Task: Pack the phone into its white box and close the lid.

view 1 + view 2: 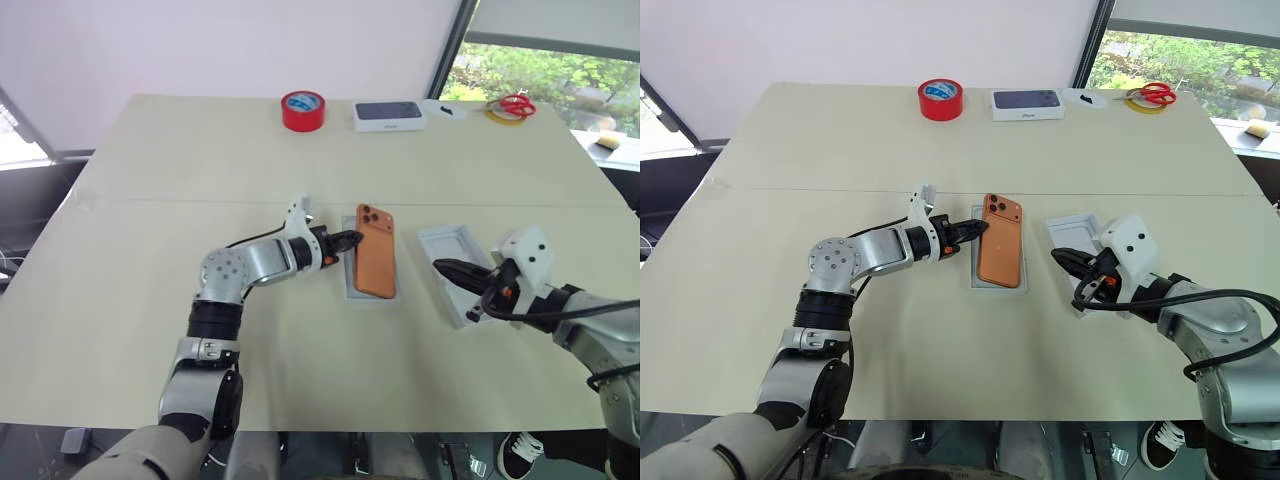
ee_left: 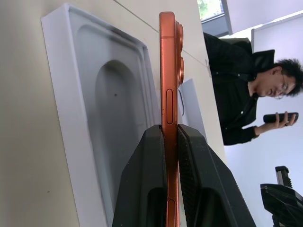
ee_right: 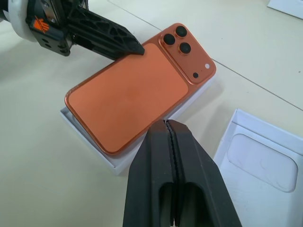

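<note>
The left hand (image 1: 352,240) reaches in toward the centre, its fingers pinched tight. The right hand (image 1: 447,268) points leftward, fingers pressed together and holding nothing.

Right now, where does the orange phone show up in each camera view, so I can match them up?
Left eye view: phone, centre, over the white box.
Right eye view, centre.
Left wrist view, edge-on, pinched by the left gripper.
Right wrist view, back side showing, centre.
Shared landmark: the phone's camera block.

No readable text, brand or number on anything, faint dark marking on sealed box (image 1: 389,116) at bench far edge too small to read
</note>
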Tool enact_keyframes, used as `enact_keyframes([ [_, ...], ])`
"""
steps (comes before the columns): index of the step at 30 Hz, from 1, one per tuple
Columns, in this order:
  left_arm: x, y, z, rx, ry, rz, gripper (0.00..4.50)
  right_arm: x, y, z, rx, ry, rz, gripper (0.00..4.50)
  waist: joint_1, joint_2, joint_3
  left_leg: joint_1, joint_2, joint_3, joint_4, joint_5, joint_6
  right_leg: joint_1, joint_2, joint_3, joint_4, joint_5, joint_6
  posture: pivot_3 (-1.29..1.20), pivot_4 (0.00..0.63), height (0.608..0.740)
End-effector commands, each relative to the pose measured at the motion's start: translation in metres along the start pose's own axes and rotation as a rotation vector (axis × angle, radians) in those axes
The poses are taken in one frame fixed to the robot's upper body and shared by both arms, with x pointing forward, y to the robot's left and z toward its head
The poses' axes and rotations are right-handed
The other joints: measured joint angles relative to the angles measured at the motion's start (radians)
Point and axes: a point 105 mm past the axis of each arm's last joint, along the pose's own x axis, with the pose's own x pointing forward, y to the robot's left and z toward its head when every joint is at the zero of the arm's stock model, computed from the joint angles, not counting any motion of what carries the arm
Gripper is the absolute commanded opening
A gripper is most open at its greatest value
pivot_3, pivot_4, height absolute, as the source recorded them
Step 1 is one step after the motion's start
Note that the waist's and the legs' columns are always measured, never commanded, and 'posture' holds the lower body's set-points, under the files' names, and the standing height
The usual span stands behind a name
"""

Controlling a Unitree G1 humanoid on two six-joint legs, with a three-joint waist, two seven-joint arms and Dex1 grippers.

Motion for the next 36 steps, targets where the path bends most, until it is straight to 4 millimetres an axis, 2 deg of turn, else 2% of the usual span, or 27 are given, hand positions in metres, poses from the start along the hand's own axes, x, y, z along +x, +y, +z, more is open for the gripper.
enact_keyframes([
  [1,0.000,-0.008,-0.001,0.025,0.008,-0.027,0.20,-0.002,0.002,0.008,-0.054,-0.020,0.003,0.00,0.000,0.000,0.000,0.000,0.000,0.000,0.000,0.000,0.000,0.000,0.000,0.000,0.000,0.000,0.000,0.00,0.150,0.730],
  [4,-0.004,-0.007,-0.001,0.030,0.008,-0.028,1.32,0.000,0.002,0.007,-0.065,-0.010,0.008,0.00,0.000,0.000,0.000,0.000,0.000,0.000,0.000,0.000,0.000,0.000,0.000,0.000,0.000,0.000,0.000,0.00,0.150,0.730],
  [9,-0.017,-0.008,0.007,0.045,-0.004,-0.037,3.72,0.006,0.001,0.003,-0.087,0.018,0.010,0.00,-0.001,0.000,0.000,0.000,0.000,0.000,0.001,0.000,0.000,0.000,0.000,0.000,0.000,0.000,0.000,0.00,0.150,0.730],
  [17,-0.053,-0.013,0.020,0.239,0.020,-0.025,3.72,0.025,-0.020,-0.013,-0.157,0.129,-0.086,0.00,-0.002,0.000,0.000,0.001,0.000,0.000,0.001,0.003,-0.004,0.000,0.000,0.000,0.001,0.000,0.000,0.00,0.150,0.730],
  [20,-0.067,-0.003,0.027,0.373,0.017,0.071,3.72,0.034,-0.025,-0.018,-0.152,0.176,-0.115,0.00,-0.002,0.000,0.000,0.001,0.000,0.000,0.001,0.003,-0.004,0.000,0.000,0.000,0.001,0.000,0.000,0.00,0.150,0.730],
  [23,-0.068,0.012,0.019,0.615,0.096,0.197,2.92,0.049,-0.016,-0.017,-0.179,0.191,-0.087,0.00,-0.002,0.001,0.000,0.001,0.001,0.000,0.001,0.003,-0.005,0.000,0.001,0.000,0.001,0.000,0.000,0.00,0.150,0.730],
  [27,-0.053,0.027,0.003,0.783,0.200,0.244,0.84,0.067,-0.013,-0.026,-0.234,0.265,-0.106,0.00,0.002,0.001,0.000,0.001,0.000,0.001,0.001,0.003,-0.005,0.000,0.000,0.000,0.001,0.000,0.000,0.00,0.150,0.730],
  [28,-0.048,0.027,0.000,0.805,0.208,0.236,0.50,0.071,-0.014,-0.028,-0.242,0.280,-0.116,0.00,0.001,0.001,0.000,0.000,0.000,0.001,0.001,0.003,-0.005,-0.001,0.000,0.000,0.001,0.000,0.000,0.00,0.150,0.730],
  [36,-0.007,0.014,-0.015,0.869,0.244,0.136,0.50,0.101,-0.008,-0.033,-0.264,0.319,-0.117,0.00,-0.002,0.001,0.000,-0.005,0.001,0.004,0.002,0.004,-0.006,-0.005,0.000,0.000,0.003,0.000,0.000,0.00,0.150,0.730],
])
